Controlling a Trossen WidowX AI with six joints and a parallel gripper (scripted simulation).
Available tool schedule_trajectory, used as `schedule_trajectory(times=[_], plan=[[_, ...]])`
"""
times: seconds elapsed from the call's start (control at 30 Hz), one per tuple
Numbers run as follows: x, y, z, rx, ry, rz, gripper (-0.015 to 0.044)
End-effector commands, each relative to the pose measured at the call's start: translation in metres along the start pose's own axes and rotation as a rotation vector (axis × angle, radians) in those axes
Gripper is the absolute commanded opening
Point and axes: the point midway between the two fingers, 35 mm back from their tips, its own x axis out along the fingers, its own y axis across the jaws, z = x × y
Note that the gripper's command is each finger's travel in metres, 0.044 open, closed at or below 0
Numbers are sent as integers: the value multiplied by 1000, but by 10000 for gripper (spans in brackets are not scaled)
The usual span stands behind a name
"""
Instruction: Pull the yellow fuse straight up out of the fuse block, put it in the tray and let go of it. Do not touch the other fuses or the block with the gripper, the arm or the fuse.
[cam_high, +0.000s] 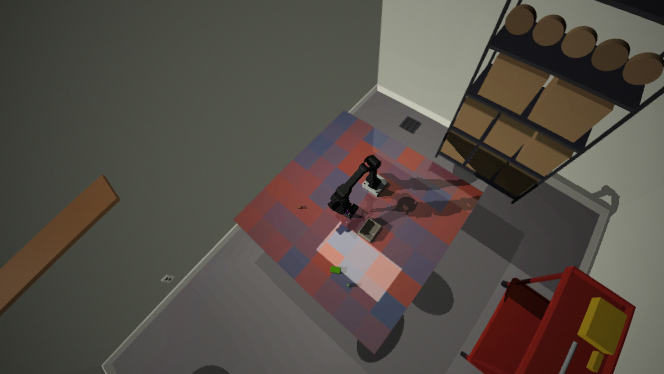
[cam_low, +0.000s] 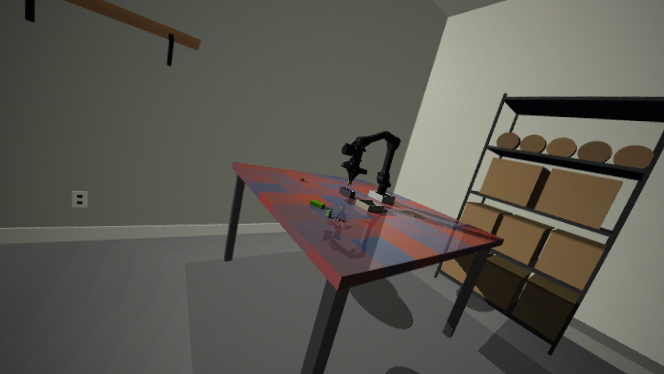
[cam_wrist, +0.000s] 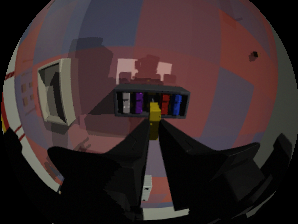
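Note:
The dark fuse block (cam_wrist: 149, 90) (cam_low: 347, 192) sits on the table with white, purple, red and blue fuses standing in it. My gripper (cam_wrist: 153, 123) (cam_low: 351, 179) (cam_high: 346, 213) hangs right above the block and is shut on the yellow fuse (cam_wrist: 154, 113), which shows between the fingertips, raised above the row of other fuses. The slot between the purple and red fuses looks empty. The tray (cam_wrist: 55, 92) (cam_high: 367, 235) (cam_low: 370, 205) is an empty open box beside the block, to the left in the wrist view.
The arm's white base (cam_high: 374, 187) (cam_low: 381, 196) stands behind the tray. A green block (cam_high: 335, 270) (cam_low: 317, 203) and a small green piece (cam_high: 349, 285) (cam_low: 328, 213) lie nearer the table's front. A tiny dark object (cam_high: 301, 207) (cam_wrist: 253, 55) lies apart.

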Motion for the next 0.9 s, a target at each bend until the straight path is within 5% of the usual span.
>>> schedule_trajectory(times=[0.0,0.87], plan=[[-1,9,4,-1,2,-2,0],[-2,142,24,-1,2,10,0]])
